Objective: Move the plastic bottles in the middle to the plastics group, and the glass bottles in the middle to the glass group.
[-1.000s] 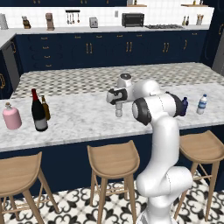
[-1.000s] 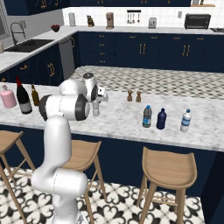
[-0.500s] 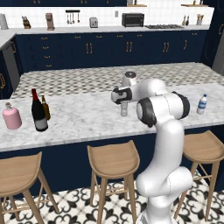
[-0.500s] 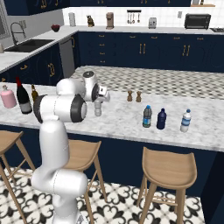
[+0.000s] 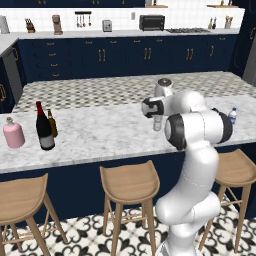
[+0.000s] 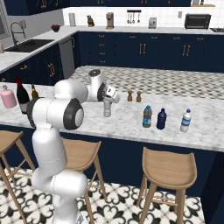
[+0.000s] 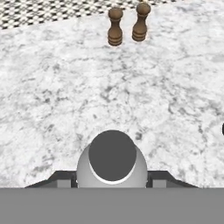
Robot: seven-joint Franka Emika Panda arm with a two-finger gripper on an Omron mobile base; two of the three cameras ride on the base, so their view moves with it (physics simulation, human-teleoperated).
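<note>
Left base view: arm centre-right of frame, fingers [image 5: 157,121] pinching the clear bottle [image 5: 157,123] at its top; bottle upright, just above or on the marble table [image 5: 100,135], can't tell which. Wine bottle [image 5: 44,128] at left of frame, upright, brown beer bottle [image 5: 52,123] just beside it, pink bottle [image 5: 13,133] further left near the edge. Water bottle w/ blue label [image 5: 232,116] at right, partly behind the arm.

Right base view: same clear bottle [image 6: 107,108] centre-left, held under the wrist. Right of it on the table: teal-bodied bottle [image 6: 148,117], navy bottle [image 6: 161,119] just beside, water bottle [image 6: 186,121] a bit further right. Two brown shakers [image 6: 134,96] behind, mid-frame.

Hand view: bottle cap [image 7: 112,155] bottom centre, seen from above, finger tips flanking the bottle. Shakers [image 7: 127,26] at top of frame.
</note>
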